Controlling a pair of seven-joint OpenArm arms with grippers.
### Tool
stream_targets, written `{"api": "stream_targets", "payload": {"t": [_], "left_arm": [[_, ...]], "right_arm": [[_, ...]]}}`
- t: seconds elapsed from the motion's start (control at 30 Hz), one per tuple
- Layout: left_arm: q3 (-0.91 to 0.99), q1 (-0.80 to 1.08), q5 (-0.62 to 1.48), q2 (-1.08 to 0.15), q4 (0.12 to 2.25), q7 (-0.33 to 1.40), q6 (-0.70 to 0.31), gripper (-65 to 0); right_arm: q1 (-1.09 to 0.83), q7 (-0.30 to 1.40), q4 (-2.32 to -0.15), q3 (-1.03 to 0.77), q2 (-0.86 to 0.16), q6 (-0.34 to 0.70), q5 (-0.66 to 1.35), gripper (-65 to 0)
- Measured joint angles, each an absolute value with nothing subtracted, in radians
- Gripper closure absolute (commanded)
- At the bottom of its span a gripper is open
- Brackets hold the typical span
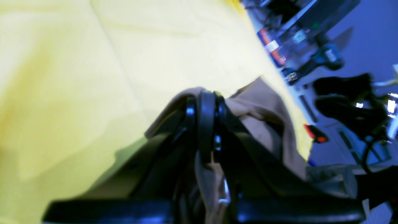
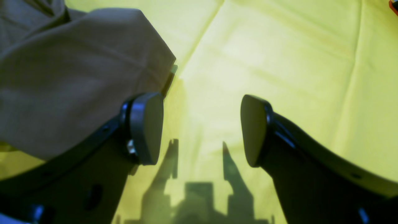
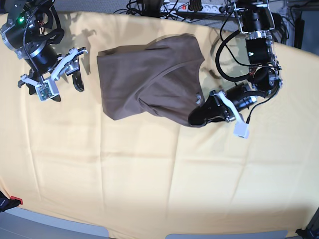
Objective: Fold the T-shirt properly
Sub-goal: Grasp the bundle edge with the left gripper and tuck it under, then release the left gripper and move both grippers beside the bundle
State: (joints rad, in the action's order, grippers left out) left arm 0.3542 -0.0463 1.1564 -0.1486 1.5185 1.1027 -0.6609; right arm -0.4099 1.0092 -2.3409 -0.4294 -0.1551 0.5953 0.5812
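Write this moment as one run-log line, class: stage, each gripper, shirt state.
stage: grasp made | left gripper: shut on T-shirt edge | right gripper: open, empty, beside shirt | T-shirt: partly folded on yellow cloth

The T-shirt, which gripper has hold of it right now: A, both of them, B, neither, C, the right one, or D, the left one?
D: in the left wrist view the left gripper is clamped shut on a fold of the T-shirt, while the right gripper stands open over the yellow cloth with nothing between its fingers.
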Motion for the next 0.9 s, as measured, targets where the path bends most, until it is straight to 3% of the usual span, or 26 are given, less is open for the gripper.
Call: {"api": "stream_targets", "payload": {"t": [0.33,0.53,0.57,0.63,0.7,0.8,0.9], "left_arm": [[0.477,-0.039,1.034,-0.146,1.518,1.044,-0.668,0.0],[0.388,-0.039,1.023,-0.147,1.518,1.052,-0.628,0.0],[0.357,-0.039,1.023,-0.147,1.518,1.061,-0.629,-4.2],[0.290,-0.039,1.050,-0.147,1.518,1.099,-0.627,-21.2],[0.227,-0.041,1.113,-0.147,1.518,1.140,-0.640,-33.2],[0.176,-0.062,1.137,-0.146,1.518,1.241,-0.690,-33.7],[0.200,-0.096,1.138,-0.148,1.519,1.288,-0.690,-26.6]], "right_arm": [[-0.410,1.010,-2.341,-0.429,-0.155,0.614,0.592,-41.5],[-0.410,1.010,-2.341,-0.429,-0.155,0.635,0.657,-41.6],[-0.410,1.010,-2.341,-0.429,-0.155,0.640,0.667,-41.6],[-0.410,1.010,-2.341,-0.429,-0.155,0.646,0.674,-41.6],[-0.409,1.010,-2.341,-0.429,-0.155,0.652,0.687,-41.6],[-0.403,1.010,-2.341,-0.429,-0.155,0.679,0.741,-41.6],[-0.376,1.011,-2.341,-0.429,-0.161,0.686,0.752,-41.4]]}}
